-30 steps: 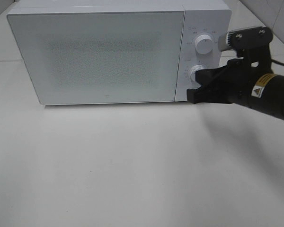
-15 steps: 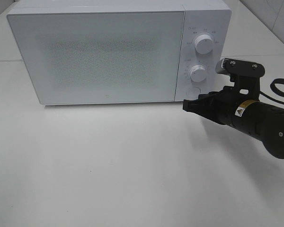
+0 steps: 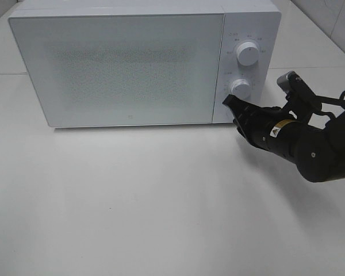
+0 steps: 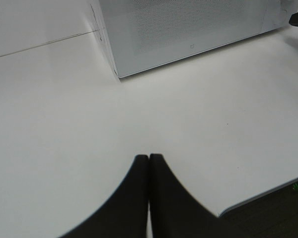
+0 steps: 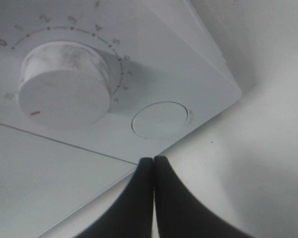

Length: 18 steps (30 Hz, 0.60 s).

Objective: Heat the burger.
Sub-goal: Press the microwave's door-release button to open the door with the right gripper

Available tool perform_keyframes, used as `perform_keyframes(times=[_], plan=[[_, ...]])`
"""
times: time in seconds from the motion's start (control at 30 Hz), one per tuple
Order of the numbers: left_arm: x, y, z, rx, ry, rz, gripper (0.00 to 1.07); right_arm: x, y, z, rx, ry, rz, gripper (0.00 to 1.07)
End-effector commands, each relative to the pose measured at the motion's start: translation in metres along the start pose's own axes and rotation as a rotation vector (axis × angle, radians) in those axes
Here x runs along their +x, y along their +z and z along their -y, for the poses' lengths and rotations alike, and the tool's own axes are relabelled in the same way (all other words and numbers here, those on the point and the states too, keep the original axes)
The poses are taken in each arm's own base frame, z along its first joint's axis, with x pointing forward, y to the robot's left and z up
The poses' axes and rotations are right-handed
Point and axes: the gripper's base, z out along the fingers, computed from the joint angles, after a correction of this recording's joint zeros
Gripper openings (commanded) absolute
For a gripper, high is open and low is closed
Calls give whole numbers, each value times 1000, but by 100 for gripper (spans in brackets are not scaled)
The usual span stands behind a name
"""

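So, most of the plain white surface (image 3: 161, 201) is bare, with the boxy white microwave (image 3: 126, 63) at the back. Its frosted door is shut, so the burger can't be seen anywhere. It's probably already inside, but that can't be confirmed. The right claw (image 3: 230, 103), clenched tight on nothing, was up at the lower white dial (image 3: 240, 88) a second ago. It's since been dropped and swung round, so its tip is now lined up just under the round flush button (image 5: 160, 119). The dial step looks done and a button press seems to be next. The left claw (image 4: 149, 161) is parked clenched too, well back from the oven.
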Motion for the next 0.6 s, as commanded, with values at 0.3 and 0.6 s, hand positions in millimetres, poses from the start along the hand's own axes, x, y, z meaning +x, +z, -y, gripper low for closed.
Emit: perform_keyframes(times=[0.3,0.6], plan=[[0,-1,0,0,-10,23,0,1,23,-1,-9,217,17,0],[0,-1,0,0,-10,23,0,-7,23,2,-7,307,114,0]])
